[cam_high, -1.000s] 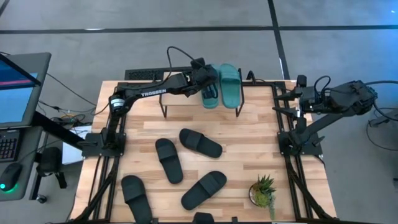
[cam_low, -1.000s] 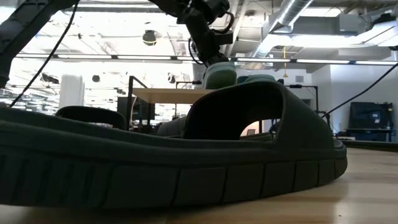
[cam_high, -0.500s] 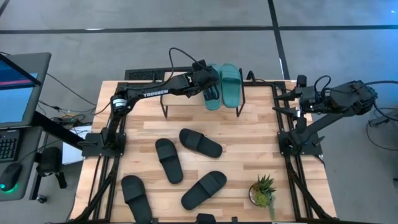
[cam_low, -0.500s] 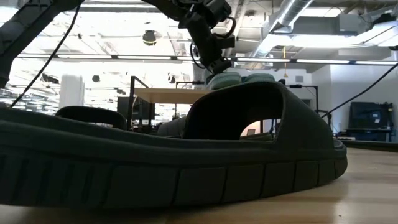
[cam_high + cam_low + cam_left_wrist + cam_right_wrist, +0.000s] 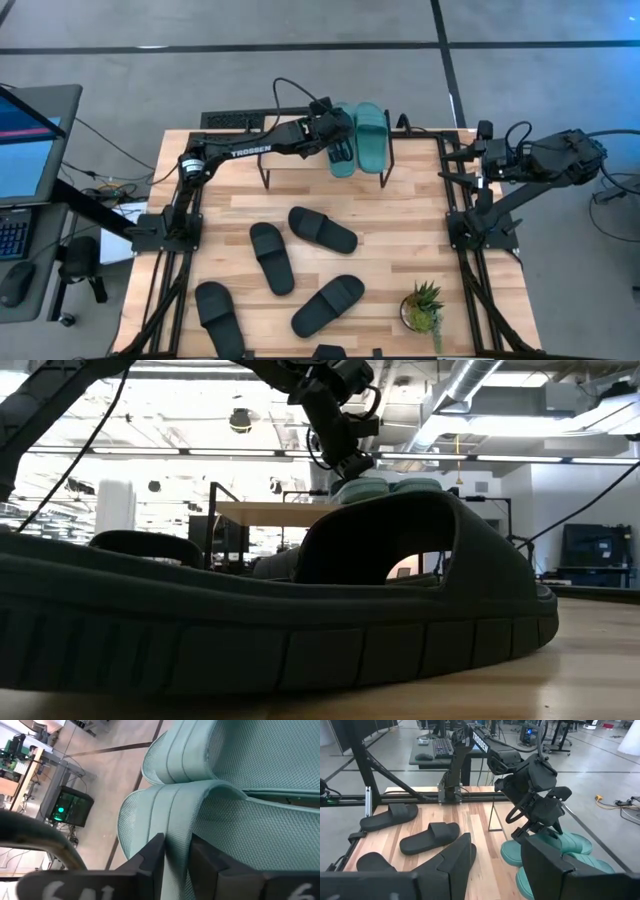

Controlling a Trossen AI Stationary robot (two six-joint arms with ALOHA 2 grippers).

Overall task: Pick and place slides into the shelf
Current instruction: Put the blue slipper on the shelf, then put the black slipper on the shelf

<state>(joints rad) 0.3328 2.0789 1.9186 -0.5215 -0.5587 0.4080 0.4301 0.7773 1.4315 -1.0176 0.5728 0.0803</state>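
While the left end effector grips it, the teal slide lies lengthwise front-to-back.

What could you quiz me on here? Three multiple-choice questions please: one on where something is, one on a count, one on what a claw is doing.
1. Where do the two teal slides lie?
A. on the shelf
B. beside the potted plant
C. on the floor

2. How many black slides show whole on the table in the high view?
A. one
B. four
C. seven

3. What is the left gripper doing?
A. hanging open over the plant
B. resting on the table
C. pinching a teal slide's strap

Answers:
1 A: the teal slides sit atop the shelf.
2 B: four black slides lie whole there.
3 C: the left gripper has its fingers on either side of the strap.
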